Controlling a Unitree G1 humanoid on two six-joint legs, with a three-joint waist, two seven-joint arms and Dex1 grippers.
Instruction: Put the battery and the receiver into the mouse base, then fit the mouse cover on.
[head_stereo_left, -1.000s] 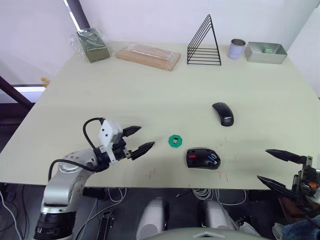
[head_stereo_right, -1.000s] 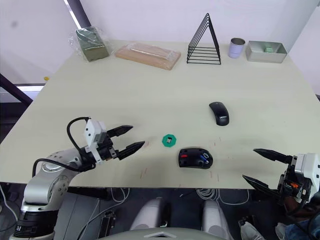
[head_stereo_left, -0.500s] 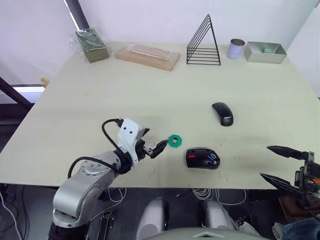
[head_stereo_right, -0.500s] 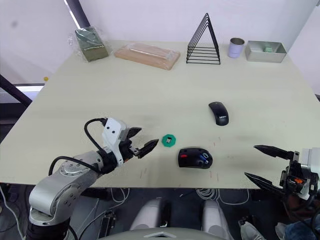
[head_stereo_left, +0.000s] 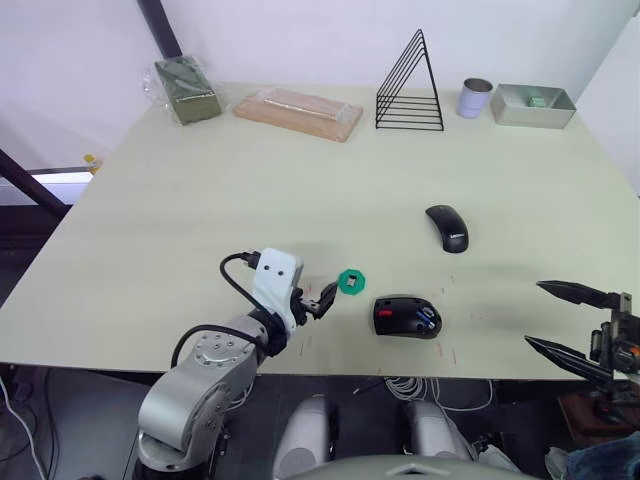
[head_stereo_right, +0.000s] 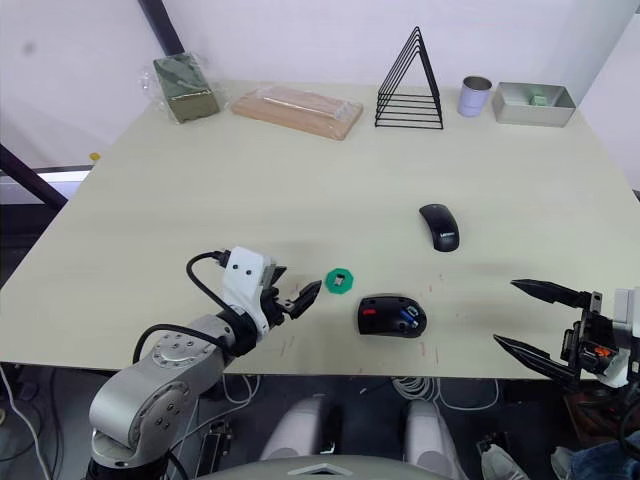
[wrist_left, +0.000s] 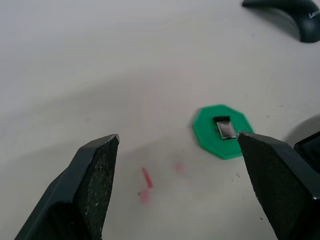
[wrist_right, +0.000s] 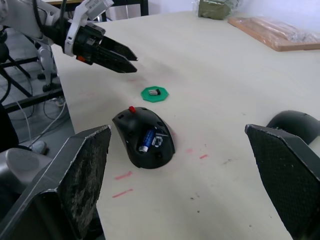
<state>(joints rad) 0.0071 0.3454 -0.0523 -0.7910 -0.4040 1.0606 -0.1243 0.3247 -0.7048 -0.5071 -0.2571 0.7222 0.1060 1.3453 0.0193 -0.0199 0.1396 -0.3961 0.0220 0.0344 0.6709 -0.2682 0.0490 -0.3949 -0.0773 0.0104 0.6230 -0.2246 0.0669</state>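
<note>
The mouse base (head_stereo_left: 404, 316) lies near the table's front edge, its inside facing up, with the blue battery (wrist_right: 146, 139) lying in its compartment. Just left of it a green octagonal disc (head_stereo_left: 349, 282) carries the tiny receiver (wrist_left: 226, 128). The mouse cover (head_stereo_left: 447, 228), a glossy black shell, rests farther back and to the right. My left gripper (head_stereo_left: 322, 298) is open, low over the table, its tips just left of the disc. My right gripper (head_stereo_left: 535, 313) is open and empty at the front right edge, well right of the base.
Along the far edge stand a green packet (head_stereo_left: 184, 88), a wrapped wooden board (head_stereo_left: 296, 112), a black wire rack (head_stereo_left: 410, 85), a tin can (head_stereo_left: 474, 98) and a metal tray (head_stereo_left: 532, 105). Small red marks (wrist_left: 146, 178) dot the table near the disc.
My left gripper has moved right across the table, from well left of the green disc to just beside it. The right gripper has barely shifted.
</note>
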